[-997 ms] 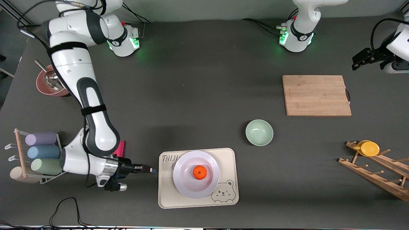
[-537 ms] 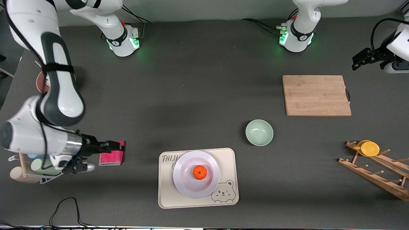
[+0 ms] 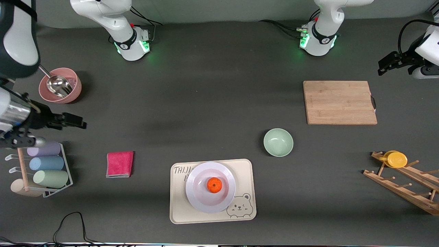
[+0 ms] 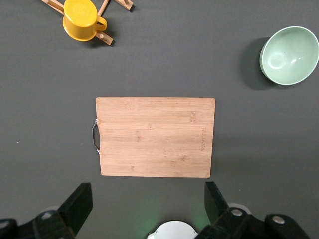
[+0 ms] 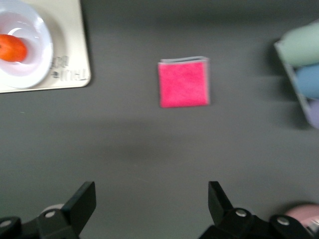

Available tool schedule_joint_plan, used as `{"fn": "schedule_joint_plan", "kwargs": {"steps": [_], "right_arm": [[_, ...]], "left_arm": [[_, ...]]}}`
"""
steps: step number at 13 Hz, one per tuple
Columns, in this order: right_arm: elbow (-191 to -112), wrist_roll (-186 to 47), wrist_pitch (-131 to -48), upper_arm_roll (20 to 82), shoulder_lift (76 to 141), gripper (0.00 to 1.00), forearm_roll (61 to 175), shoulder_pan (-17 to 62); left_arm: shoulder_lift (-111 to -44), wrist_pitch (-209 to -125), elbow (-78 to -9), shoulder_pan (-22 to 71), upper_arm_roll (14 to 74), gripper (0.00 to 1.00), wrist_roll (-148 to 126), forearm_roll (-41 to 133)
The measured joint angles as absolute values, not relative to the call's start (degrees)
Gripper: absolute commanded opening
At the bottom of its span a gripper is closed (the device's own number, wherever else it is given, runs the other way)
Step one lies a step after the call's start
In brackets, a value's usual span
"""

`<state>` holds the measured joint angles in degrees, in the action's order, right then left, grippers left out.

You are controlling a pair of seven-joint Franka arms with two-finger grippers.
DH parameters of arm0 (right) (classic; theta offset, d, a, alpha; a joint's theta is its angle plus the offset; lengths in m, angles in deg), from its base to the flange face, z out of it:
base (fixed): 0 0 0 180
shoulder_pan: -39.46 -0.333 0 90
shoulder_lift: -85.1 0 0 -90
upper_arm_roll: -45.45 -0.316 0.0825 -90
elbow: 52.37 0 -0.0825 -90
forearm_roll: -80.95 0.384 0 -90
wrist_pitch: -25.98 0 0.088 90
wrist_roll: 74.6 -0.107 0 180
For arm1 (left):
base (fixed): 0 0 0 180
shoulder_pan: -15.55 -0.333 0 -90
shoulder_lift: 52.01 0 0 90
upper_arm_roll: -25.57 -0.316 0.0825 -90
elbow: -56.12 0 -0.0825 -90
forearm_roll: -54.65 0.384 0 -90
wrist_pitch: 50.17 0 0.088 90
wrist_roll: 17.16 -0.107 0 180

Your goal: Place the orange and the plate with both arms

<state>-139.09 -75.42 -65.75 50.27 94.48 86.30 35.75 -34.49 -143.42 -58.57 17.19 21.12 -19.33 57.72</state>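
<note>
The orange sits in the middle of the white plate. The plate rests on a cream bear tray near the front camera. In the right wrist view the orange and plate show at a corner. My right gripper hangs open and empty over the table at the right arm's end, well away from the tray; its fingers stand wide apart. My left gripper waits open and empty at the left arm's end, over bare table by the cutting board.
A pink cloth lies beside the tray toward the right arm's end. A rack of pastel cups and a pink bowl with a ladle stand there too. A mint bowl, wooden board and yellow cup on a wooden rack sit toward the left arm's end.
My right gripper has drawn back from the tray's edge toward the right arm's end, passing over the pink cloth, and its fingers have spread wide. The left arm has not moved.
</note>
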Motion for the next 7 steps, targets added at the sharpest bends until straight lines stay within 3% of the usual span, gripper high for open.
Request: {"fn": "schedule_joint_plan", "kwargs": {"steps": [7], "right_arm": [[-140.45,-74.96,-65.13,51.6,90.25,1.0,81.1,36.9]], "left_arm": [[-33.36,-143.46,-58.43,17.19,21.19,1.0,-19.33,57.72]]}}
